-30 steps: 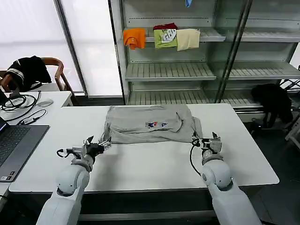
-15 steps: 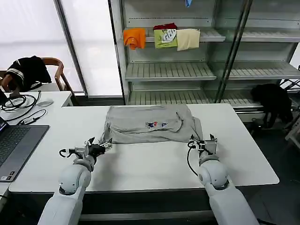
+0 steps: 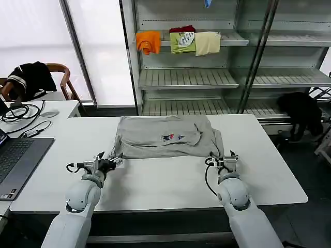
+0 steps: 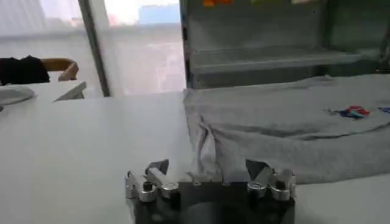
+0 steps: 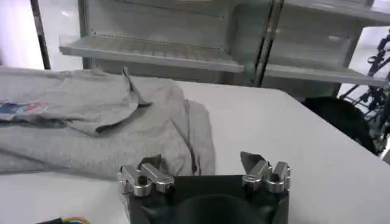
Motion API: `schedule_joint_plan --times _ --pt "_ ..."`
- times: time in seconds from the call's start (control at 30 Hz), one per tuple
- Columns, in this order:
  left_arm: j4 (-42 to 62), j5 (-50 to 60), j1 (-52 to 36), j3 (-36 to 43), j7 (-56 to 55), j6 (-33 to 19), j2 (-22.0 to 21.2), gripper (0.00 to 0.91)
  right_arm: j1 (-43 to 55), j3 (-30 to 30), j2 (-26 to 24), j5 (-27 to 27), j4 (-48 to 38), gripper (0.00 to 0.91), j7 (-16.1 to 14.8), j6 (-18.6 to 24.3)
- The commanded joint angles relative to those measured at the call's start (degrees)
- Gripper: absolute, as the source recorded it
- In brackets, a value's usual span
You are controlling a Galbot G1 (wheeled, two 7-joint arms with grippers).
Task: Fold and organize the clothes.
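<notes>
The grey shirt point(image 3: 164, 137) lies across the table's point(image 3: 155, 183) far half, long axis side to side. My left gripper point(image 3: 107, 162) and right gripper point(image 3: 223, 161) sit just short of its near hem corners, jaws wide and empty, about equally near.

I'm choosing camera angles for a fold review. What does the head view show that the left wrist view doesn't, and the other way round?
Head view alone: both arms together, the left gripper at the grey shirt's near left corner, the right gripper at its near right corner, plus the laptop and the orange, green and cream folded clothes on the shelf.
Left wrist view alone: the left gripper's open fingers close up, with the shirt's rumpled edge just beyond them.
Both: the shirt with its chest print, the white table, shelving, and the chair.
</notes>
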Motion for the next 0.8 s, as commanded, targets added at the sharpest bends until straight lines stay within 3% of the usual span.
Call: schedule_joint_plan --times 0.03,0.07,0.1,0.13,0.2,0.23,0.33,0.53,0.77,0.8 --pt "1.2 0.32 -0.24 0.83 0.08 0.08 0.06 0.464 -0.08 -0.09 0.07 -0.32 -0.39 0.806 -0.03 0.01" --pt "1.24 0.31 -0.25 0.98 0.14 0.09 0.18 0.383 -0.14 -0.11 0.14 -0.4 -0.45 0.584 -0.04 0.01" --pt "1.33 0.27 -0.29 1.06 0.15 0.1 0.23 0.343 -0.19 -0.1 0.21 -0.46 -0.46 0.524 -0.09 0.01" --pt "1.39 0.26 -0.35 1.05 0.15 0.09 0.25 0.322 -0.3 -0.09 0.24 -0.49 -0.45 0.343 -0.11 0.02" --pt "1.63 0.18 -0.43 1.06 0.16 0.09 0.32 0.292 -0.53 -0.1 0.25 -0.56 -0.4 0.081 -0.29 0.02" --pt "1.72 0.18 -0.4 1.15 0.17 0.1 0.39 0.292 -0.69 -0.12 0.23 -0.63 -0.41 0.02 -0.4 0.04" --pt "1.82 0.21 -0.22 1.27 0.24 0.1 0.44 0.191 -0.91 -0.07 0.25 -0.71 -0.49 0.0 -0.49 0.06" --pt "1.17 0.25 0.37 1.46 0.25 0.07 0.74 0.111 -1.66 0.14 0.32 -0.64 -0.5 0.0 -0.85 0.1" --pt "1.06 0.39 0.95 1.32 0.44 0.05 0.6 0.101 -2.6 1.13 0.51 0.27 -0.72 0.0 -1.15 0.13" --pt "1.04 0.42 1.02 1.28 0.49 0.05 0.61 0.04 -2.79 1.33 0.55 0.27 -0.78 0.0 -1.27 0.15"
